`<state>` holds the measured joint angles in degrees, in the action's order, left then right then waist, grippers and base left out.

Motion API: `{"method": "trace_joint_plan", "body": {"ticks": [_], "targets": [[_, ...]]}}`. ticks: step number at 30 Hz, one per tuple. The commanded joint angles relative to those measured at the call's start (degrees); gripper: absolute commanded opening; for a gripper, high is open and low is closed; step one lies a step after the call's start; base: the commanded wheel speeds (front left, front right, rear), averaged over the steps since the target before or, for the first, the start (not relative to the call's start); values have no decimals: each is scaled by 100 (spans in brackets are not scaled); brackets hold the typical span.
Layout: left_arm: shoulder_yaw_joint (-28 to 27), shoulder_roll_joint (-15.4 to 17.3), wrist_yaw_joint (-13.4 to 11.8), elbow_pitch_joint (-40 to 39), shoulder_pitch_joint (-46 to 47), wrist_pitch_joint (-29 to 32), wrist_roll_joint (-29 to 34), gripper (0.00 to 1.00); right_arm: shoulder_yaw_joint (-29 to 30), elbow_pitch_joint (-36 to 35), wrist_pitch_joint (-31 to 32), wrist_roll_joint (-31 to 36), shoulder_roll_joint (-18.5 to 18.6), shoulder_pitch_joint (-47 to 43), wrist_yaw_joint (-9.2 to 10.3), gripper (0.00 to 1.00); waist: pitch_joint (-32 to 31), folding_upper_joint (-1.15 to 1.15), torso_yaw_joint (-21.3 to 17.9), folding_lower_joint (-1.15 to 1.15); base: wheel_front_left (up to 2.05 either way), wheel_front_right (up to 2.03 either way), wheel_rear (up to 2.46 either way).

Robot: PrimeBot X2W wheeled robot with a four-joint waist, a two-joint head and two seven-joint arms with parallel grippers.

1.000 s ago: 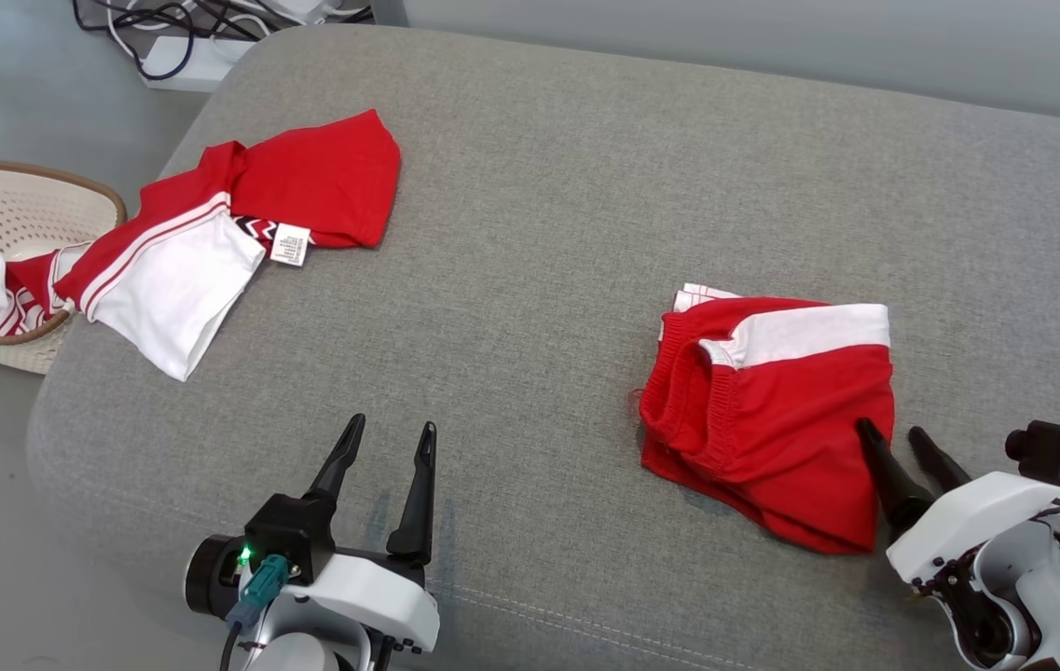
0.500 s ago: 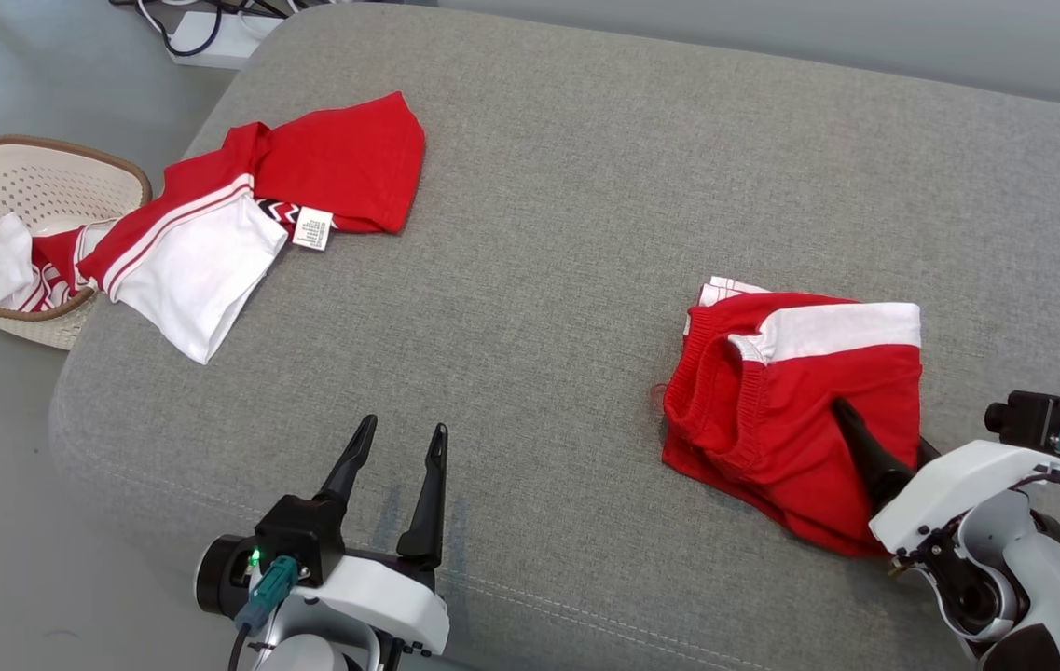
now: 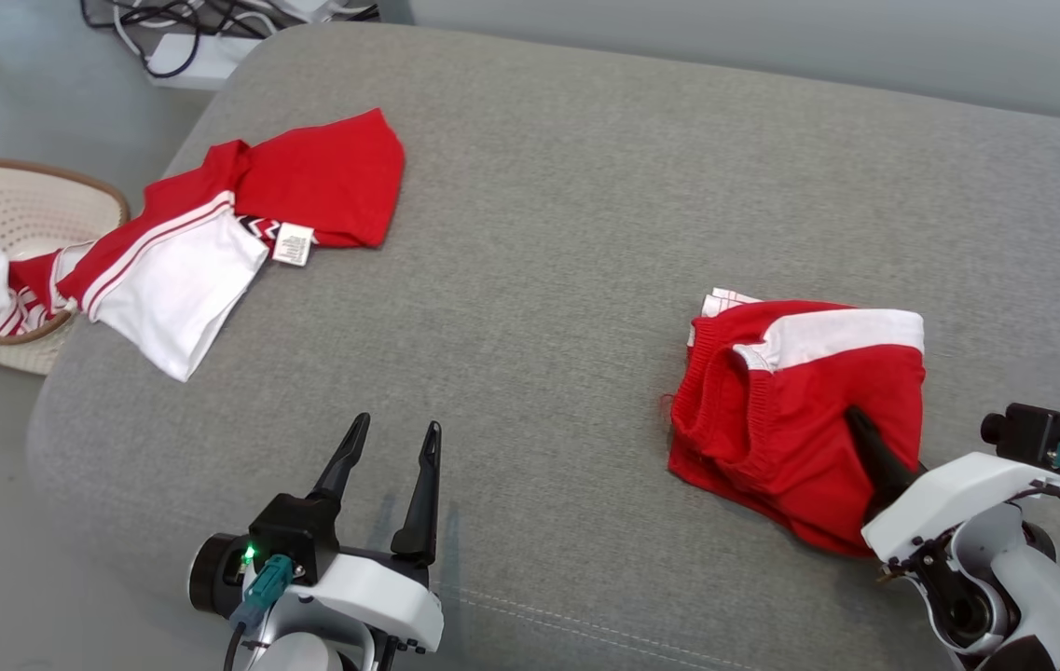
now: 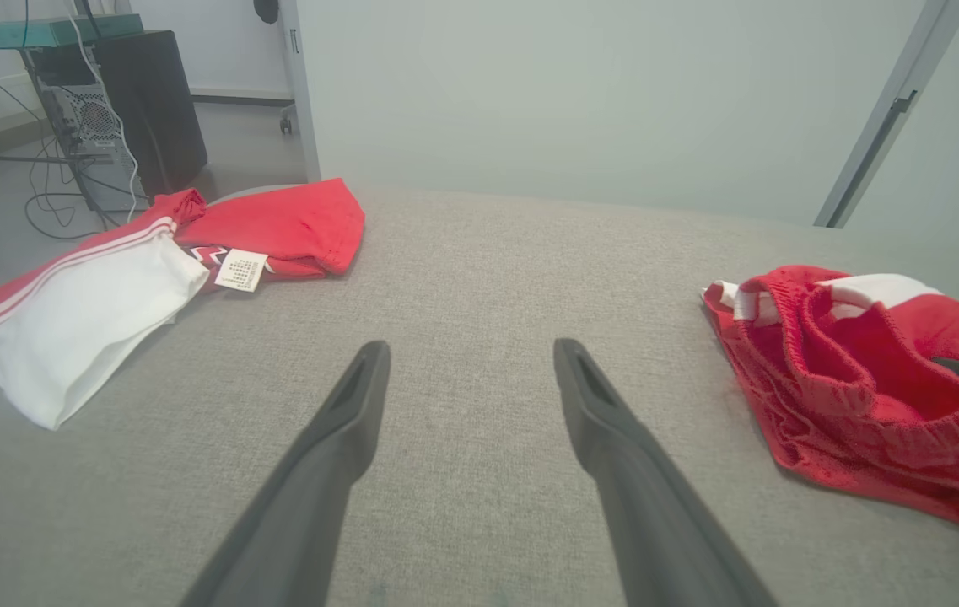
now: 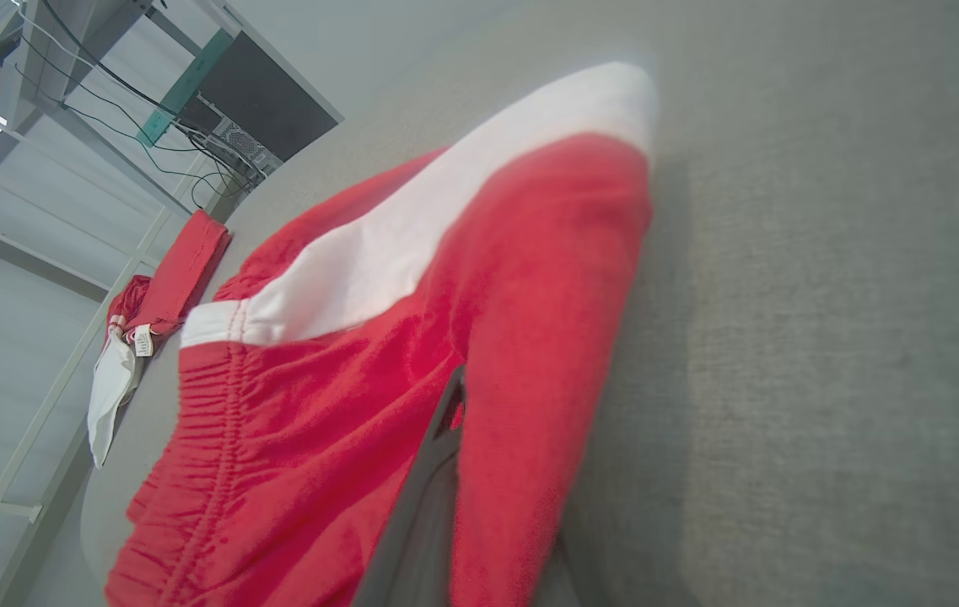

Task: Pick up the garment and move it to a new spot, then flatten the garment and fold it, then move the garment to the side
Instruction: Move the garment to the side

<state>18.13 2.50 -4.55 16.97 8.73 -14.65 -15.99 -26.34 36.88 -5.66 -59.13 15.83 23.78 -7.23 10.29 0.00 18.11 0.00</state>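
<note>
While I watch through the head camera, the right gripper (image 3: 856, 419) has its fingers (image 3: 874, 461) pressed together on the near right part of the folded red shorts (image 3: 772, 410). One dark finger lies on top of the cloth and the other is hidden beneath it. Along the right wrist view I see the pinch up close: a ridge of red fabric (image 5: 530, 337) bunched against the finger (image 5: 420, 523). The shorts sit on the right side of the grey cushion (image 3: 539, 233), elastic waistband turned left and a white band (image 3: 837, 334) along the far edge. The shorts are still lying on the cushion.

My left gripper (image 3: 397, 427) has its fingers spread with nothing between them. It is low over bare cushion near the front edge, well apart from the shorts.

Further out, a red-and-white garment (image 3: 213, 242) lies at the far left corner with its white label (image 3: 292, 245) showing. It drapes over the cushion's edge into a pale basket (image 3: 35, 170) on the floor. Cables (image 3: 166, 28) lie beyond that corner.
</note>
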Motion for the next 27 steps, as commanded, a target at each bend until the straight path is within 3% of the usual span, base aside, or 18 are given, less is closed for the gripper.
{"method": "trace_joint_plan", "body": {"ticks": [1,8,27], "targets": [[-204,38,3,-166,182,-35,65,100,-70,-135,-112,-52,85,-93,-25,0,-69,0,-101,0,0,0,0],[-219,38,74,-218,191,-35,176,100,-169,-174,-312,-184,101,-317,-25,0,-268,0,-680,0,0,0,0],[-349,38,213,-71,46,-35,273,100,-494,-40,-463,-254,15,-558,-25,0,-644,0,-2753,0,0,0,0]]}}
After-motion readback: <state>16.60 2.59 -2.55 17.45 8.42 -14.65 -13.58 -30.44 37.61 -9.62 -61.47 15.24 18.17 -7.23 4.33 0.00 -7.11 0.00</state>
